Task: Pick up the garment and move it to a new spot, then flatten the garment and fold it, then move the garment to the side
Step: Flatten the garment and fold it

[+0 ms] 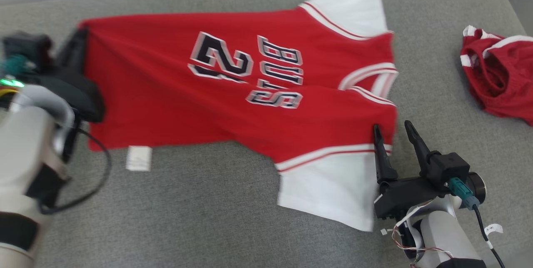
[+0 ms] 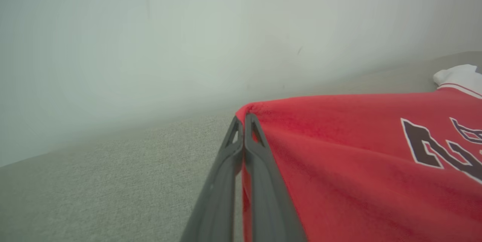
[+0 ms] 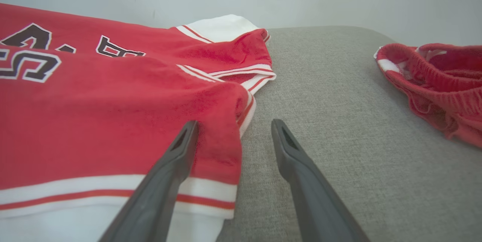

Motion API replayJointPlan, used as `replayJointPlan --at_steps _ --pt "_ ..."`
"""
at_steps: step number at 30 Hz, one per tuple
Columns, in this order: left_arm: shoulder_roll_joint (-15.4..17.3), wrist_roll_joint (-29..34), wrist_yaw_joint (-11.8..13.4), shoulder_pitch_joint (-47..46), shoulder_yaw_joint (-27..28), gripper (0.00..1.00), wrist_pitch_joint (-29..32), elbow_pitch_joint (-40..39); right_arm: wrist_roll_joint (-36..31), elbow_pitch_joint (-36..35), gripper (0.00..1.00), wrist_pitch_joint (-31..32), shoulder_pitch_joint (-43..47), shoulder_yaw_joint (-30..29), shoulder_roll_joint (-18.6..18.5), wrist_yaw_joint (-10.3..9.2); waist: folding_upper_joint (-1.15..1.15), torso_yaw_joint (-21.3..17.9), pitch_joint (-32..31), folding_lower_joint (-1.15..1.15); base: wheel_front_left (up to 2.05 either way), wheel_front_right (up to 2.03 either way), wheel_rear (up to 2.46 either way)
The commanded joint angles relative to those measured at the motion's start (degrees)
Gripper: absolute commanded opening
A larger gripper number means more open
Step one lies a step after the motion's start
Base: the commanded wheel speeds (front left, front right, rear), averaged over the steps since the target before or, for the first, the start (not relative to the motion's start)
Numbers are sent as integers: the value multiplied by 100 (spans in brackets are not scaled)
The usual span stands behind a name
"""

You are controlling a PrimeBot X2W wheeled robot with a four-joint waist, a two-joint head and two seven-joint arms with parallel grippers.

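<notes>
Left gripper [image 2: 244, 118]: fingers pressed together, pinching the far-left hem corner of the garment [image 1: 175, 105]. Right gripper [image 3: 234, 124]: fingers spread, set astride the near-right shoulder edge, nothing held. The garment, a red jersey, is laid lengthwise across the grey cushion [image 1: 208, 209], mostly spread, some creases noted. Step judged in hand: flattening. Next move called for: hem corner to be released by the left gripper. Second red garment [image 1: 499, 76]: well apart, at right.

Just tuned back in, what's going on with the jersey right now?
The left gripper is shut on a hem corner of the red jersey, which lies spread on the grey surface. The right gripper is open at the jersey's shoulder edge, gripping nothing. A crumpled red garment lies apart at the right.
</notes>
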Motion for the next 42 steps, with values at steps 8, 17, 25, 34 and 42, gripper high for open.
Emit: replayJointPlan --at_steps 8,17,25,34,42 --pt "462 -273 23 -241 187 49 -52 690 99 -54 100 -26 -35 50 59 -16 -1 -114 215 0 0 0 0" --pt "395 -356 217 314 630 100 -298 281 29 -72 100 -25 55 -21 66 -16 -1 91 -42 0 0 0 0" --pt "-60 -270 428 2011 1515 100 -296 -914 25 32 100 -26 228 8 74 -16 -1 199 -438 0 0 0 0" --pt "-701 -66 280 3146 2226 100 -297 -1167 -14 75 100 -25 325 22 71 -16 -1 161 -461 0 0 0 0" --pt "-907 265 150 3090 2577 100 -296 -1146 -16 97 100 -26 240 -6 31 -16 -1 80 -358 0 0 0 0"
